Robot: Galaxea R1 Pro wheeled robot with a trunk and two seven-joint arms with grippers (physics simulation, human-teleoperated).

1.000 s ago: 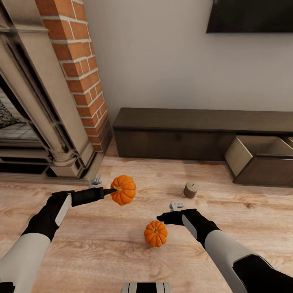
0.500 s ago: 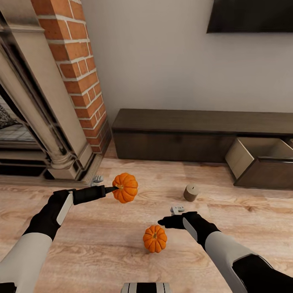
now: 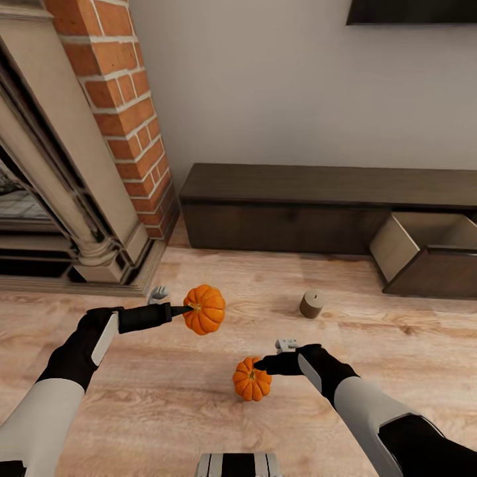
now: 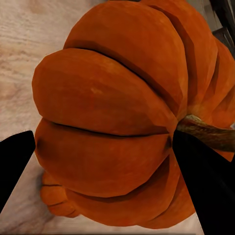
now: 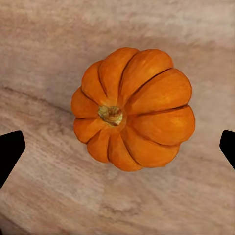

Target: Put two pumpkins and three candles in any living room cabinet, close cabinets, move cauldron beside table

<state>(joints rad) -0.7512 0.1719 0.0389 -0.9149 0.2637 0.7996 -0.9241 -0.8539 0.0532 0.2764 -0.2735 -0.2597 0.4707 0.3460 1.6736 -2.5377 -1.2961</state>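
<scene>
My left gripper is shut on one orange pumpkin, held above the floor; up close that pumpkin sits between the dark fingertips. The second pumpkin sits upright on the wooden floor. My right gripper hovers just over it, open. From above, this pumpkin lies between the spread fingertips, untouched. One beige candle stands on the floor further ahead. The long dark cabinet runs along the wall, with one drawer pulled open at the right.
A brick column and a stone fireplace surround stand at the left. A dark screen hangs on the white wall above the cabinet. Bare wooden floor stretches between me and the cabinet.
The view has shifted a little. My right gripper has dropped closer over the floor pumpkin. The left gripper keeps its hold on the other pumpkin.
</scene>
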